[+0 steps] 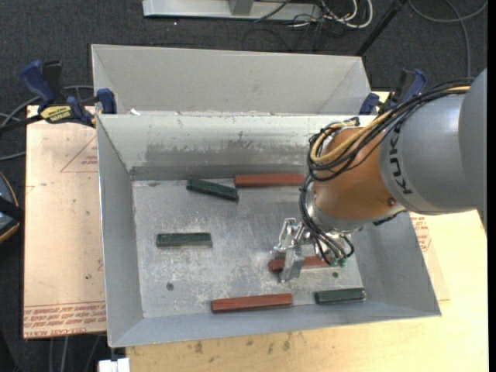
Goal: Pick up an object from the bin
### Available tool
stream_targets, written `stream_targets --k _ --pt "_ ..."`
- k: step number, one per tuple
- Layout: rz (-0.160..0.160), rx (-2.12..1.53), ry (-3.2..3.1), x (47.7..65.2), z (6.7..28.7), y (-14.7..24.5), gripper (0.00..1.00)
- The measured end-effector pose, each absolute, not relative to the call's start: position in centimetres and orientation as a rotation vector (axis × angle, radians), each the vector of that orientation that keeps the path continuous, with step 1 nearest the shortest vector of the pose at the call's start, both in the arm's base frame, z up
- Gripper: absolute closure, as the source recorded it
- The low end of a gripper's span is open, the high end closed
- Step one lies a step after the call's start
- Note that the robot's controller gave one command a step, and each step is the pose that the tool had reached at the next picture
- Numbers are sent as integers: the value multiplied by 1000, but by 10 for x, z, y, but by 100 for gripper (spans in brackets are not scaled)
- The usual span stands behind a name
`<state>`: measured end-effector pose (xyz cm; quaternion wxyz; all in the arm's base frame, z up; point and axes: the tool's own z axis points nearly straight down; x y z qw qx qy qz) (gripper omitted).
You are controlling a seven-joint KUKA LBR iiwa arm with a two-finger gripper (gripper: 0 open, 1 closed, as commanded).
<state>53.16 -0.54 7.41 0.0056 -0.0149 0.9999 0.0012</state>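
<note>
We find the tool (290,268) low in the near right part of the bin (116,231), right over a short red-brown bar (276,266) that lies flat on the grey floor. One end of the bar shows to the left of the tool and another bit to its right, so the tool sits across the bar's middle. We cannot tell whether the tool is released or clenched.

To do this step well, we judge the grip should fall across the bar's narrow width, close to its middle, so the bar comes up level instead of swinging from one end. The bar lies flat on metal, so the tool would need to get right down to the floor before it closes. The lift should then go straight up. A dark green bar (339,295) lies just beside the spot on the near right, and a longer red-brown bar (252,303) lies nearer the front wall. Both are close enough to be knocked by a sideways drag.

The other bars are well apart and should not matter: a dark green one (184,239) on the left, and a tilted dark green one (211,189) and a red-brown one (270,180) along the far wall.

The middle of the bar is hidden under the tool, so we cannot see whether there is contact. The arm's orange cover (349,184) and its cables hide the floor behind the tool and the right end of the far red-brown bar.
</note>
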Motion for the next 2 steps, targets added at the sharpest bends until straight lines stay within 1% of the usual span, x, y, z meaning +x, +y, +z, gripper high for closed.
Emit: stream_targets --k 1,2 --pt "4 -46 3130 532 74 -5 100" --pt "0 -175 3126 533 252 -8 100"
